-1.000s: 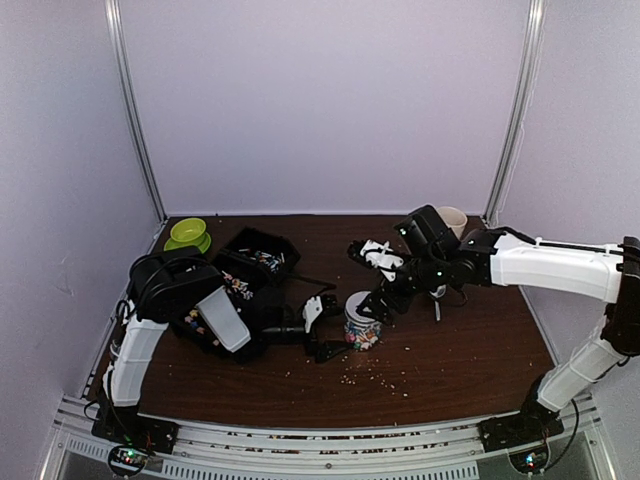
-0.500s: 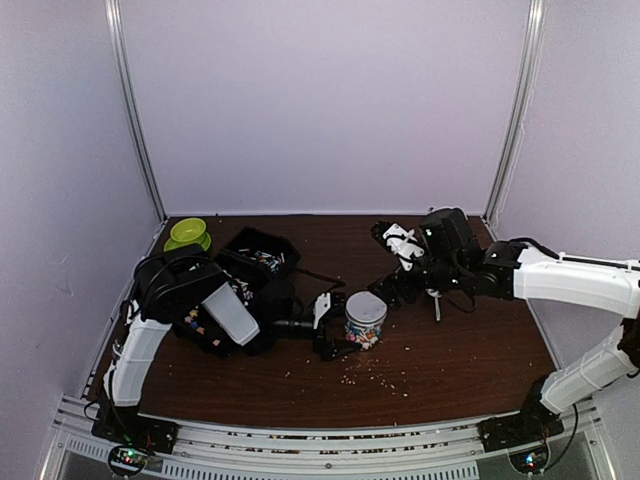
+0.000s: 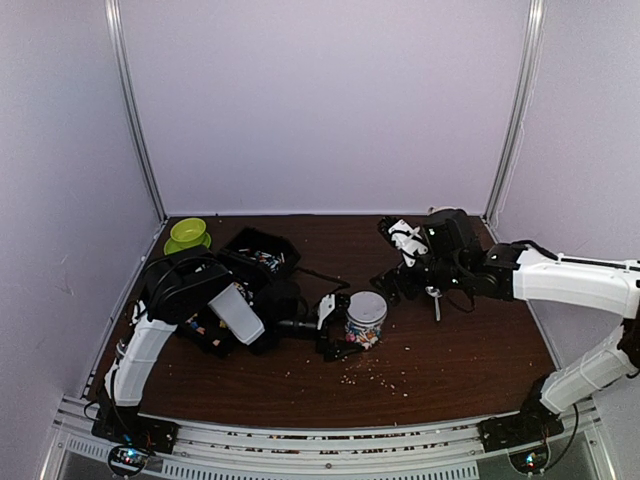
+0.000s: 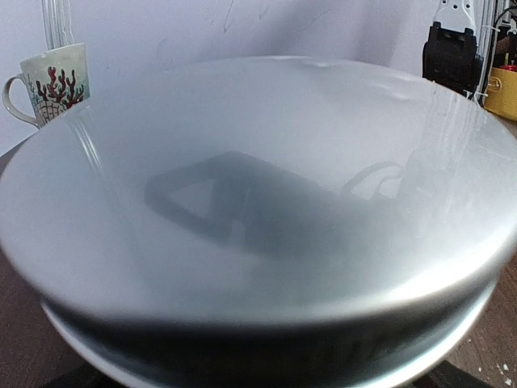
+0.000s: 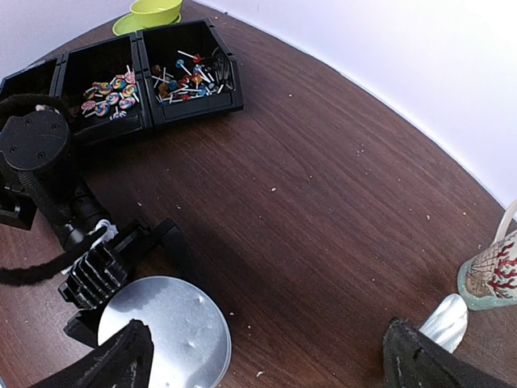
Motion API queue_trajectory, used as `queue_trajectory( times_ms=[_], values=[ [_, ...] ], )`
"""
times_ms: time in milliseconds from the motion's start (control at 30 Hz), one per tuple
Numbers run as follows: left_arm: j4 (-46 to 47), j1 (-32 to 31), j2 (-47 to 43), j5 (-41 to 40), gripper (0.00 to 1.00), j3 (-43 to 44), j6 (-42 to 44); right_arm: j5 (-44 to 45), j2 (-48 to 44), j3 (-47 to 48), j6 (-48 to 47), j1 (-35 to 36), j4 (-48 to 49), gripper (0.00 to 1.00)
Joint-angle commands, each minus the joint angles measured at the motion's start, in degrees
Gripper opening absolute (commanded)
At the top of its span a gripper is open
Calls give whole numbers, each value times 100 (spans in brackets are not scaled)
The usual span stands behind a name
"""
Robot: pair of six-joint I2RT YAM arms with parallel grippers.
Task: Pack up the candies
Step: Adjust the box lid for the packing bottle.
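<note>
Your left gripper [image 3: 338, 328] is open at the side of the lidded tin [image 3: 366, 312] at mid-table, just beside the black bins [image 5: 198, 106] where the candies [image 5: 109, 87] lie. Your right gripper [image 5: 273, 356] hangs with its fingers spread wide above the table [image 5: 339, 202], apart from the tin, near a mug [image 5: 493, 275].

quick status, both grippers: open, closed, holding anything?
Left gripper: open, not gripping the tin, a finger on either side.
Right gripper: open wide, holding nothing.
</note>
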Motion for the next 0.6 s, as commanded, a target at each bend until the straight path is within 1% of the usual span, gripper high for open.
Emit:
queue_trajectory(
  times_ms=[0, 100, 233, 567],
  values=[
    [43, 38, 198, 55, 97, 71, 36, -178, 429, 399, 89, -27, -335, 99],
    [58, 47, 209, 92, 94, 81, 29, -186, 504, 437, 132, -28, -373, 97],
    [110, 64, 229, 109, 92, 71, -7, -104, 477, 230, 153, -28, -219, 97],
    [323, 98, 268, 173, 85, 54, -174, -220, 536, -40, 273, -27, -274, 96]
  ],
)
